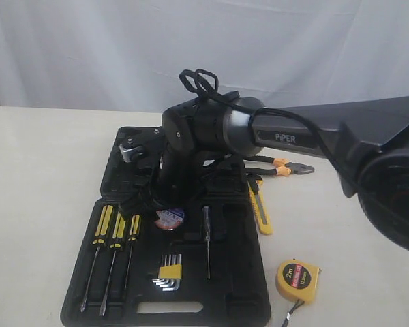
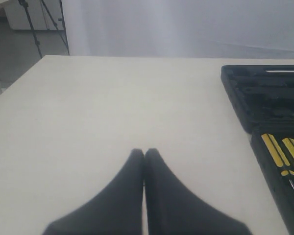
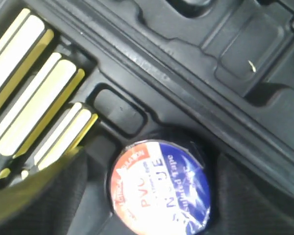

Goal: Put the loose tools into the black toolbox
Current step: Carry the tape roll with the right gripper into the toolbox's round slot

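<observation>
Straddling the tape roll [image 1: 170, 218], my right gripper [image 3: 152, 196] flanks it in a recess of the black toolbox [image 1: 225, 300], beside the screwdrivers [image 1: 116, 228]; pinching or clear, I cannot tell. My left gripper [image 2: 144, 152] is closed. The pliers [image 1: 286, 167], utility knife [image 1: 260, 211] and tape measure [image 1: 298, 279] lie on the tabletop [image 1: 41, 204] off the toolbox's right edge.

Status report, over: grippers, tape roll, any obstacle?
Left gripper shut. Right gripper open, straddling tape roll in black toolbox. Pliers, utility knife, tape measure outside. Nothing blocking.
</observation>
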### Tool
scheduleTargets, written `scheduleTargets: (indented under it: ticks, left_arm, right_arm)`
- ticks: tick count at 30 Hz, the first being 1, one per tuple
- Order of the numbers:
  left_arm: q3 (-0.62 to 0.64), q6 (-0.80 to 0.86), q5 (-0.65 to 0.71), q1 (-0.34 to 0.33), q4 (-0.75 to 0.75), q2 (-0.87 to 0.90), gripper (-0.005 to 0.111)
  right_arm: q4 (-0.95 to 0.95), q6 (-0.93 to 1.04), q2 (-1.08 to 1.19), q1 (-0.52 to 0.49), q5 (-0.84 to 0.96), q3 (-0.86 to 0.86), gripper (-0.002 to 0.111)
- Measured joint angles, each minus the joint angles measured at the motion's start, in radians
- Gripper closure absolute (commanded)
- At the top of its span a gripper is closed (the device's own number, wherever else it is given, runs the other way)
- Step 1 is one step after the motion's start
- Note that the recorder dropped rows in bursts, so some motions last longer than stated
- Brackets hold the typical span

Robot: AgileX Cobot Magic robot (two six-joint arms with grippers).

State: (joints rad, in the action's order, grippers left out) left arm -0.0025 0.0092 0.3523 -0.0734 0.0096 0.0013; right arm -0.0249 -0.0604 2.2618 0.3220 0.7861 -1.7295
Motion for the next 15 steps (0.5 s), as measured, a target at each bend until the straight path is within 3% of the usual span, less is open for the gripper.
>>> scheduleTargets:
  ticks: [2,8,15]
  left_arm:
    - [0.000,0.000,0.000,0.000,0.000,0.000,0.107]
    - [0.000,0.000,0.000,0.000,0.000,0.000,0.107]
    - [0.000,0.000,0.000,0.000,0.000,0.000,0.107]
  right_arm:
    - [0.004,0.000,-0.008,0.000,0.004,0.000,0.049]
    - [0.007,0.000,-0.097,0.000,0.028,0.000,0.108]
    - [0.025,-0.002,-0.094,0.000,0.128,0.000,0.109]
